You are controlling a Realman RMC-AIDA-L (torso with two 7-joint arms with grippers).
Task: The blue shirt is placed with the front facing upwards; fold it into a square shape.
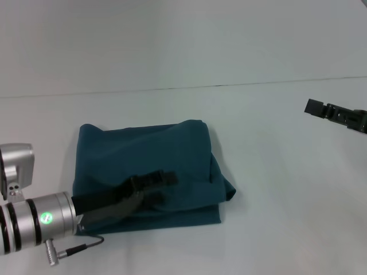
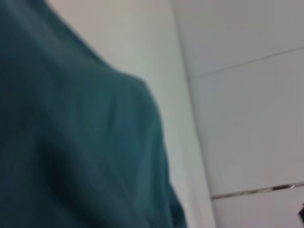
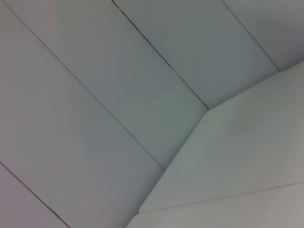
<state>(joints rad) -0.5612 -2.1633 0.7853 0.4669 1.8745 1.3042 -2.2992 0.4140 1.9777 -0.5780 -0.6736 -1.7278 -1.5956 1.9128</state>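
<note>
My left gripper (image 1: 163, 179) is lying over the folded dark teal-blue cotton shirt (image 1: 166, 149); I cannot tell its jaws' state. Dragging could be undoing the folds.

Head camera looks down; left wrist camera close on the same blue shirt (image 1: 149, 172).

Silver ribbed left arm (image 1: 34, 220) with green light, grey cable, black end effector (image 1: 155, 180).

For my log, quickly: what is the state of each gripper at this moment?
Left gripper: over the folded blue shirt; open or closed cannot be told.
Right gripper: raised at the right side, away from the shirt; open or closed cannot be told, holding nothing visible.
</note>
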